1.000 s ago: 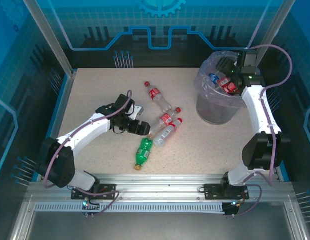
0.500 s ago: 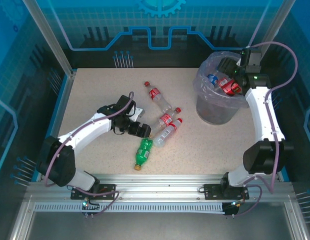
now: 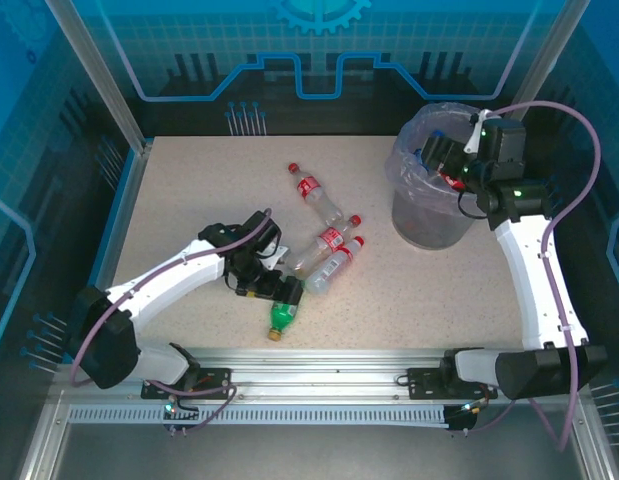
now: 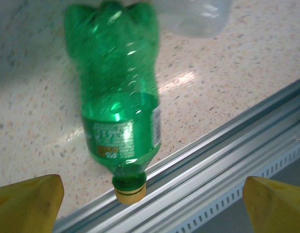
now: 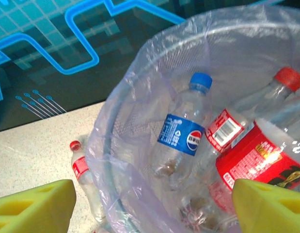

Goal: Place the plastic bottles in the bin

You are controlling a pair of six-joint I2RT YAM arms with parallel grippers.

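Top view: four bottles lie on the bench [image 3: 189,180], three red-capped bottles [image 3: 314,190] mid-frame and one green bottle [image 3: 282,316] lower centre, beside the left gripper [image 3: 273,293]. Left wrist: jaws wide, empty, flanking its cap end; I'd sink lower and close across its belly. Right wrist: the right gripper [image 5: 150,206] has jaws wide, empty, above the bin [image 5: 111,145], with at least three bottles inside

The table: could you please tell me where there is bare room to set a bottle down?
Free: the far-left table corner, left of the far bottle; and the near-right stretch between the bottle pair and the bin. Crowded: the middle, where the left claw hovers over the green bottle.
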